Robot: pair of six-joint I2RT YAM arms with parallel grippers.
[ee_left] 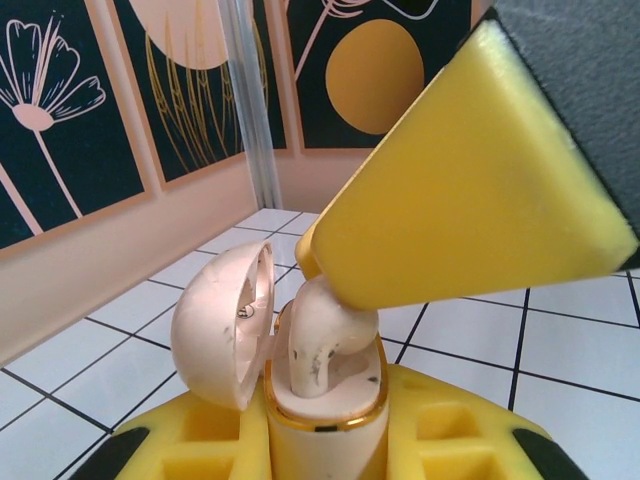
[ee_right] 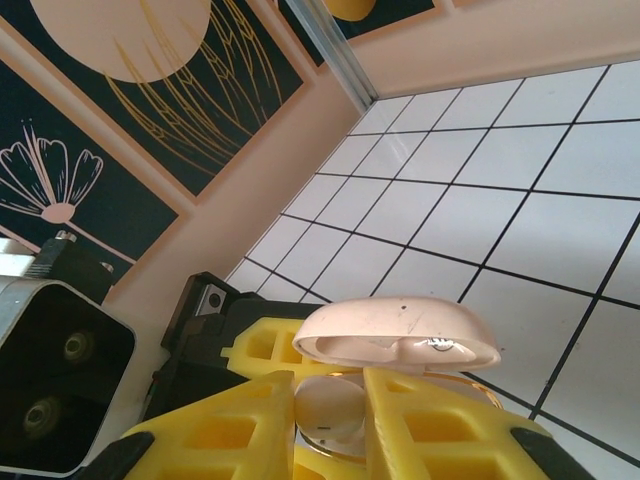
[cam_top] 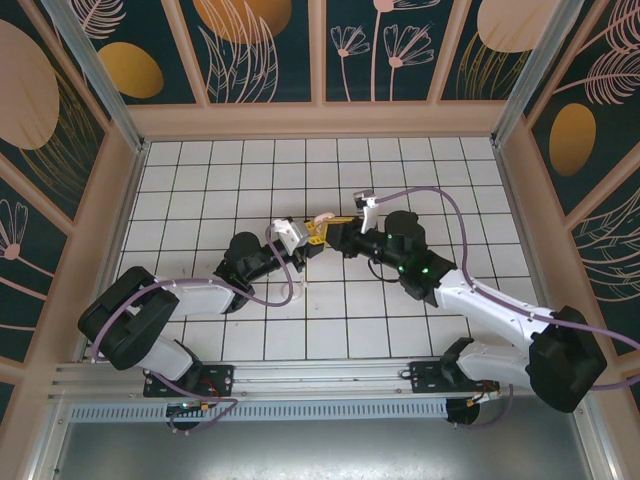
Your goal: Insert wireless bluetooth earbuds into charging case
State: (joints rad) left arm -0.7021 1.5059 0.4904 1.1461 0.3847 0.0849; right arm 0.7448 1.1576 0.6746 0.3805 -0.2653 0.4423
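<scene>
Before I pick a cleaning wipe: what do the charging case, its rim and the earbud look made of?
Charging case: pale pink plastic by the look, smooth with a satin sheen and a few dark specks on the lid.
Rim: a shiny gold-coloured band; metal or plated plastic, I cannot tell.
Earbud: seemingly the same pale plastic, smooth, with soft highlights.

Smooth, faintly glossy pale-pink plastic, lightly speckled, is being shown by the charging case and the earbud. A shiny gold metallic finish is being displayed on the case's rim. The yellow pincer fingers are being seen as matt, finely grained. Light is being reflected by the glossy white-tiled counter.
</scene>
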